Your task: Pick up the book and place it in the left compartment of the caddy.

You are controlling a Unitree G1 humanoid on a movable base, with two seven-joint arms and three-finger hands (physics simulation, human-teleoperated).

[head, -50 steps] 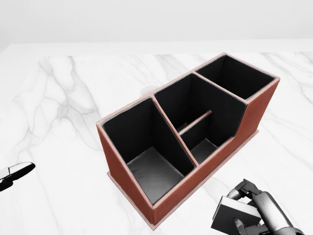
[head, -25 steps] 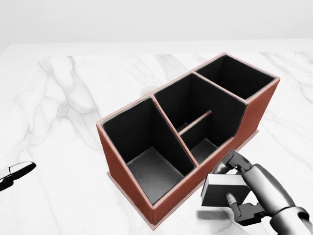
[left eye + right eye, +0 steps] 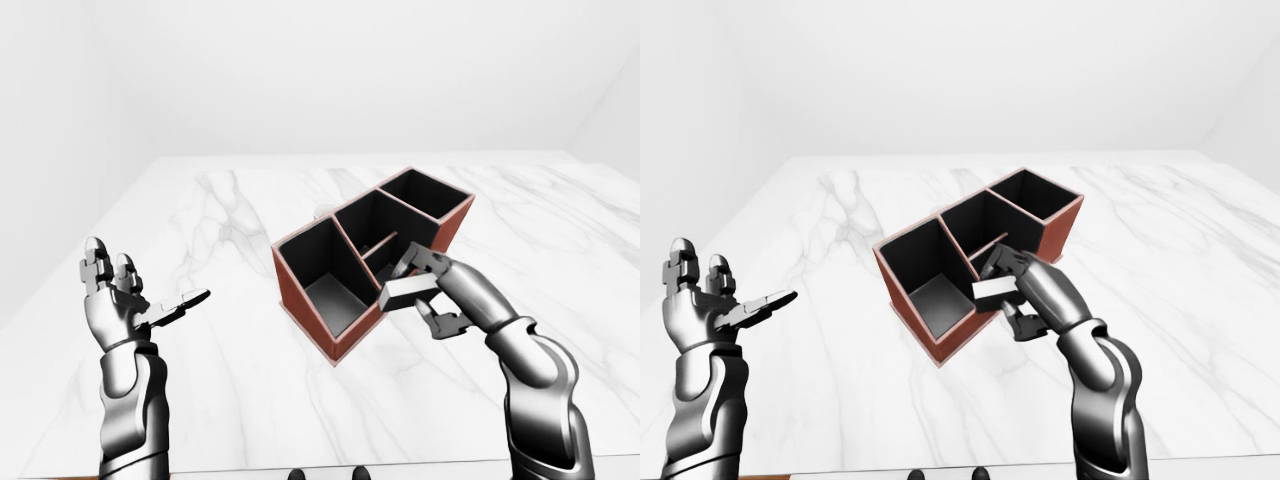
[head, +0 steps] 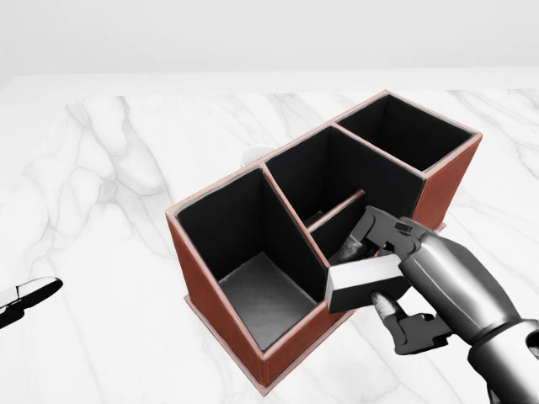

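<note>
Right robot hand (image 4: 379, 282): its fingers are closed tight around the book (image 4: 364, 284). It has come up and moved left since a moment ago. Then it was low, near the bottom right corner of the head view. Now it is up at the near wall of the caddy (image 4: 210, 290).

Book: small, with a pale top and a dark side. It is up in the air, off the worktop (image 4: 101, 252). In the head view it sits over the edge between the left compartment (image 4: 253, 282) and the small middle one.

Left robot hand (image 3: 125, 300): open, fingers spread apart, holding nothing. It is raised well away from the caddy, on the left of the left-eye view.

Caddy: a red-brown box with a black inside. It stands on the white marble worktop. Nothing shows inside the left compartment.

What changed: the book went from low beside the caddy to up by its rim. The caddy did not move.

What it means: the picking up looks done. I think the book must go a bit more to the left in the head view, so it is right over the left compartment, and then go down. It could bump the thin wall between the compartments.
</note>
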